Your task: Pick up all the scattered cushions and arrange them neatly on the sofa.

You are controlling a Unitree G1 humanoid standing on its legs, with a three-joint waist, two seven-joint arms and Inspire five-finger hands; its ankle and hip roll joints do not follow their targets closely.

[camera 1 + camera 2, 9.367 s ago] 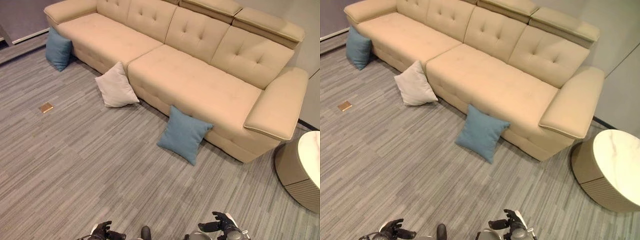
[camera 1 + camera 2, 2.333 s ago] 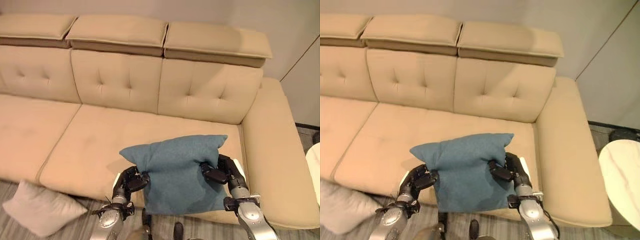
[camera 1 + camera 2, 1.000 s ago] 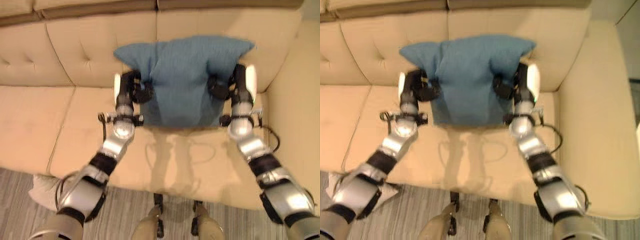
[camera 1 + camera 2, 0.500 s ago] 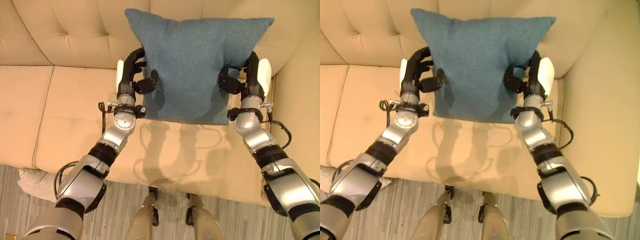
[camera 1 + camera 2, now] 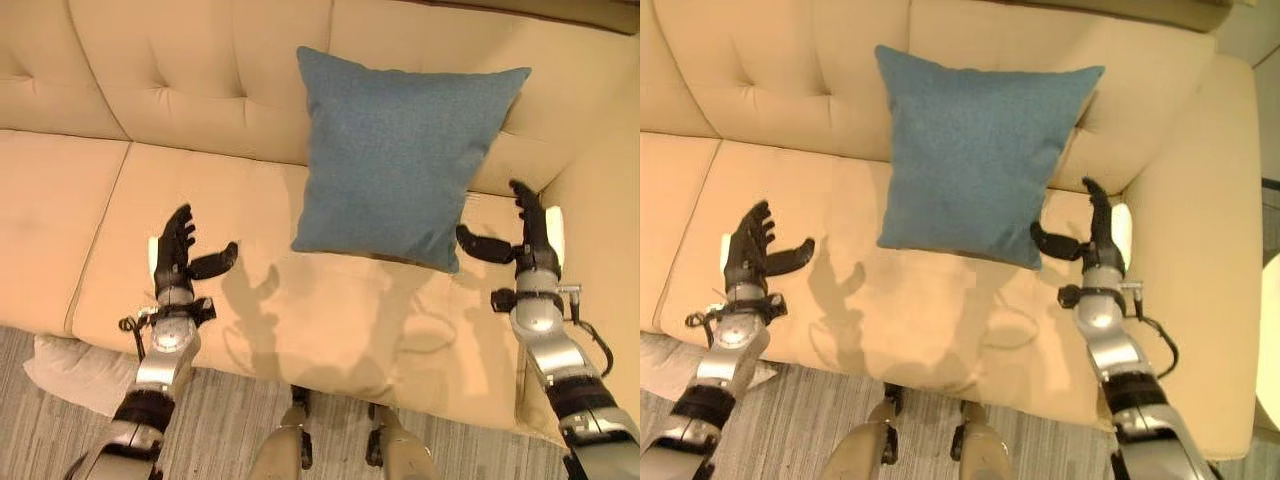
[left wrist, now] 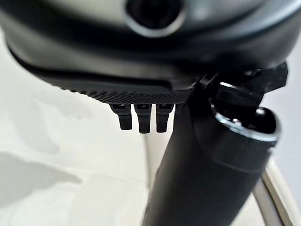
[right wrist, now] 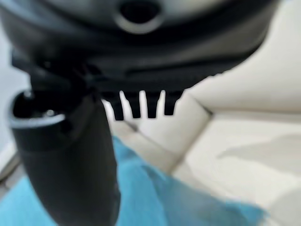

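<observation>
We are leaning the blue cushion (image 5: 403, 155) against the sofa (image 5: 200, 90) backrest, its lower edge resting on the seat near the sofa's right armrest. Our left hand (image 5: 176, 258) is hovering over the seat, well apart from the cushion, fingers straight and holding nothing; our right hand (image 5: 528, 240) is just beside its lower right corner, fingers likewise spread and empty. The cushion is sitting tilted — it could slump forward if that thumb brushes it. A pale cushion (image 5: 70, 365) is lying on the floor at the sofa's front, not yet collected. We see no containers here.
</observation>
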